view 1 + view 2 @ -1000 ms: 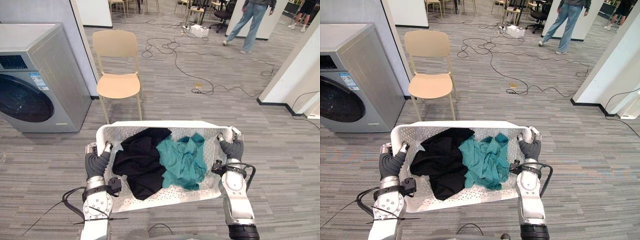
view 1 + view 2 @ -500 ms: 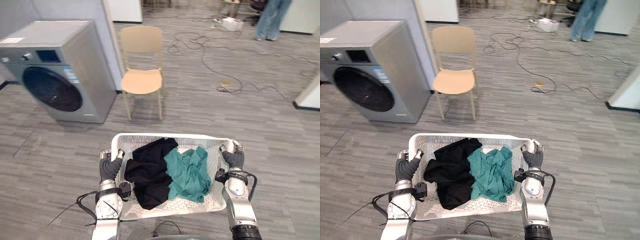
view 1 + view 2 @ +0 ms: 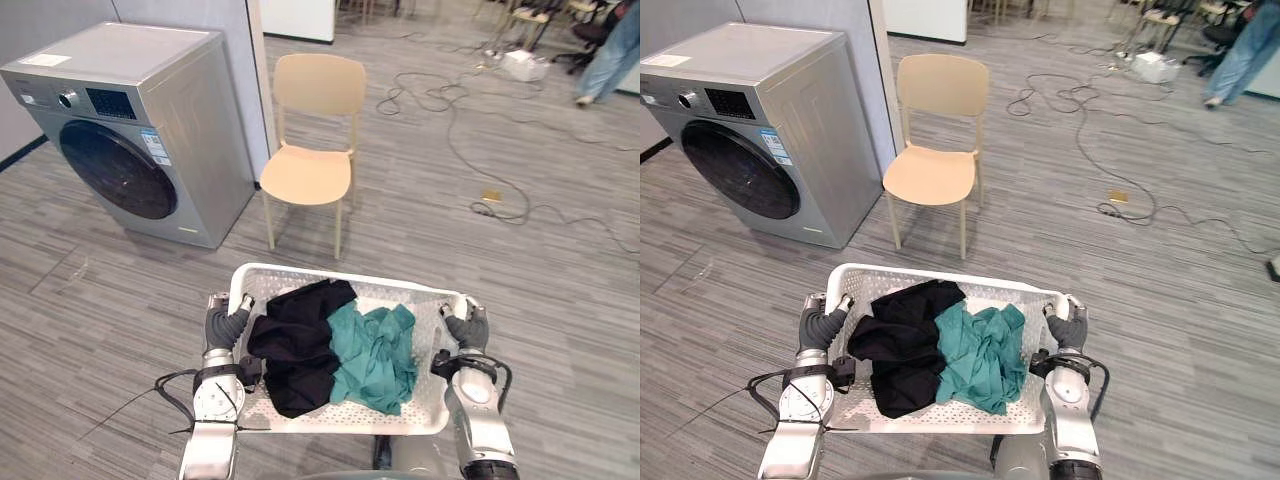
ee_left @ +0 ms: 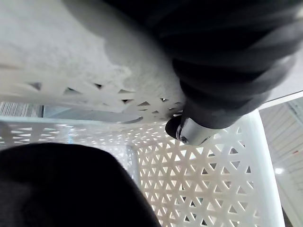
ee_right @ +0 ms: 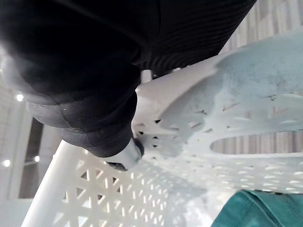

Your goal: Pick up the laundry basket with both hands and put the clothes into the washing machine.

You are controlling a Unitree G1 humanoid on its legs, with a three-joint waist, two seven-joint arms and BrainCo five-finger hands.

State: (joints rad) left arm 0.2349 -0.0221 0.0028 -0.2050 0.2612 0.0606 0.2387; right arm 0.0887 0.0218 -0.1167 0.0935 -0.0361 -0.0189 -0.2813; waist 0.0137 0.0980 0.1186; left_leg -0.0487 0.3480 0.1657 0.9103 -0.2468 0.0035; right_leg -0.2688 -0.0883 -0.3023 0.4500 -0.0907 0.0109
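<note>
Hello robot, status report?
Left hand, right hand shut on laundry basket rim. Black garment, teal garment inside. Washing machine ahead-left, door closed; chair beside it.

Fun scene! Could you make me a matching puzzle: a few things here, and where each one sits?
1. crumpled black garment
2. crumpled teal garment
3. beige plastic chair
4. grey front-loading washing machine

a. far left, round door shut
b. in the white perforated plastic laundry basket, robot's right side
c. on the floor beyond the basket, seat bare
d. in the basket, robot's left side

Pairs: 1-d, 2-b, 3-c, 4-a
</note>
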